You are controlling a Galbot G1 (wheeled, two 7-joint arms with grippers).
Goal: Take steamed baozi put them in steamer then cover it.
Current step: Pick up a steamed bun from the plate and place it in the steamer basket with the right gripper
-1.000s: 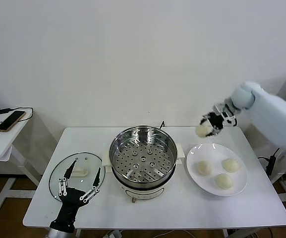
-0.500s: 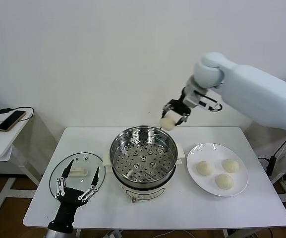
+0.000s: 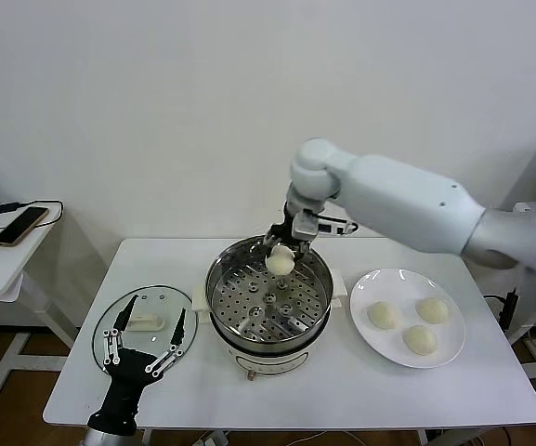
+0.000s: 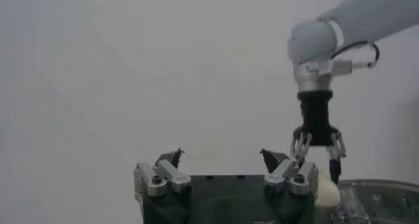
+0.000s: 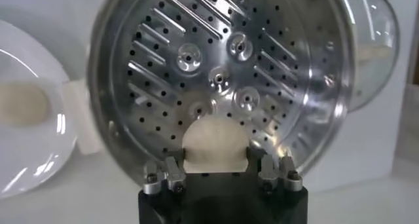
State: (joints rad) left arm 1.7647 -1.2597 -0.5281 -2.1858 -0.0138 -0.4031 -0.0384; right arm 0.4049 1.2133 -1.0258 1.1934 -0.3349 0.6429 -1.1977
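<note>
Now the steamer point(image 3: 268, 302) stands mid-tabletop point(image 3: 342, 390), the right gripper point(image 3: 283, 251) holding 1 bun point(image 3: 281, 261) above its tray. Released too high, the bun may bounce toward the wall. The lid point(image 3: 144, 325) lies flat; the left gripper point(image 3: 147, 358) hovers wide. Plate point(image 3: 407, 358) carries 3 buns; fingertips hidden.

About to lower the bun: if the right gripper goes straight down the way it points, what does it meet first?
Likely the perforated tray inside the steamer. The right gripper, jaws shut on a baozi, points straight at it, nothing between.
</note>
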